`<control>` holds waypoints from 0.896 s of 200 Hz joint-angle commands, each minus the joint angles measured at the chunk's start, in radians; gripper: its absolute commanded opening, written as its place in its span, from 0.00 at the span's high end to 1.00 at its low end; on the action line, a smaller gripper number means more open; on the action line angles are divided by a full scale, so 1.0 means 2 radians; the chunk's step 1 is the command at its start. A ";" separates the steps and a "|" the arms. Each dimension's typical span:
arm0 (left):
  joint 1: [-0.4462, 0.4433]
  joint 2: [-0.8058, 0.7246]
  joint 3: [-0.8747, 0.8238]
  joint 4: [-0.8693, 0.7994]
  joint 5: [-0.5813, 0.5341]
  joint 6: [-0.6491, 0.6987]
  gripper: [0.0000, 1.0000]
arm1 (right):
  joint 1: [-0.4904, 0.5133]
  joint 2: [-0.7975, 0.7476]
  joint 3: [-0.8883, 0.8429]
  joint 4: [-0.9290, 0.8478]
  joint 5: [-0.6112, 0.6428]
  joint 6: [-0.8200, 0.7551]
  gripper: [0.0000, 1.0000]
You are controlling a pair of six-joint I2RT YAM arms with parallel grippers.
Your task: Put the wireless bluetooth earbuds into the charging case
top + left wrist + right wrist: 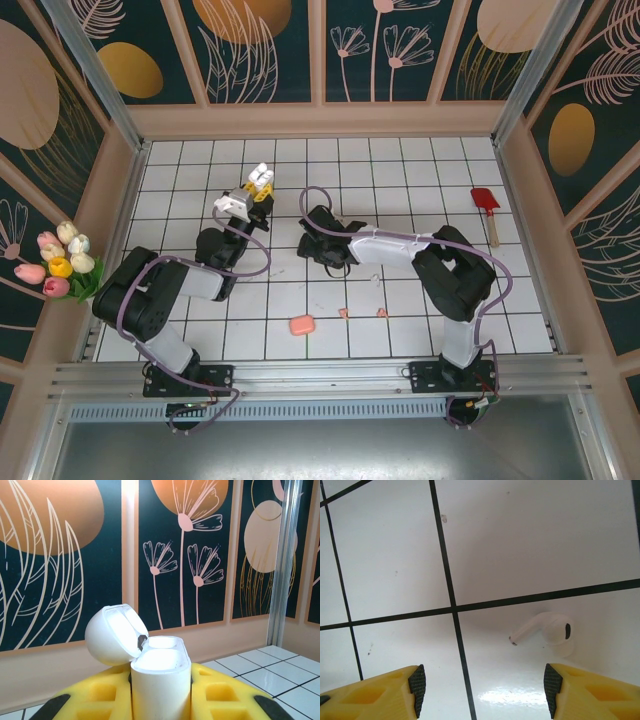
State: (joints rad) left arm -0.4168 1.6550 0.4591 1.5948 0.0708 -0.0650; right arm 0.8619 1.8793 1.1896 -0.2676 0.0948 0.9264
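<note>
The left jaws were clamped on the open white case [160,680], held up above the far worktop [420,170]. The right jaws stood apart over a white earbud [547,632] lying off-centre, near one pad [552,685]. Closing from there could flick it away.

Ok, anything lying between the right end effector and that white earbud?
Nothing. In the right wrist view, bare glossy tile separates the open right end effector from the white earbud, which lies just ahead of it.
</note>
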 commanded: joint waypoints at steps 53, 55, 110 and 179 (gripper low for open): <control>0.003 -0.015 0.006 0.071 0.009 -0.006 1.00 | -0.022 0.011 -0.014 0.024 -0.015 0.009 0.34; 0.003 -0.015 0.006 0.071 0.010 -0.007 1.00 | -0.023 0.011 -0.014 0.024 -0.014 0.009 0.34; 0.003 -0.014 0.006 0.074 0.010 -0.009 1.00 | -0.046 0.016 -0.005 0.029 -0.018 -0.001 0.34; 0.003 -0.018 -0.001 0.079 0.009 -0.016 1.00 | -0.083 0.032 0.030 0.009 -0.021 -0.023 0.35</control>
State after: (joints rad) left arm -0.4168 1.6463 0.4591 1.5948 0.0738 -0.0677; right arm 0.7216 1.9156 1.2003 -0.2165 0.0540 0.9154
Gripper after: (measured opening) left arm 0.248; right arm 0.654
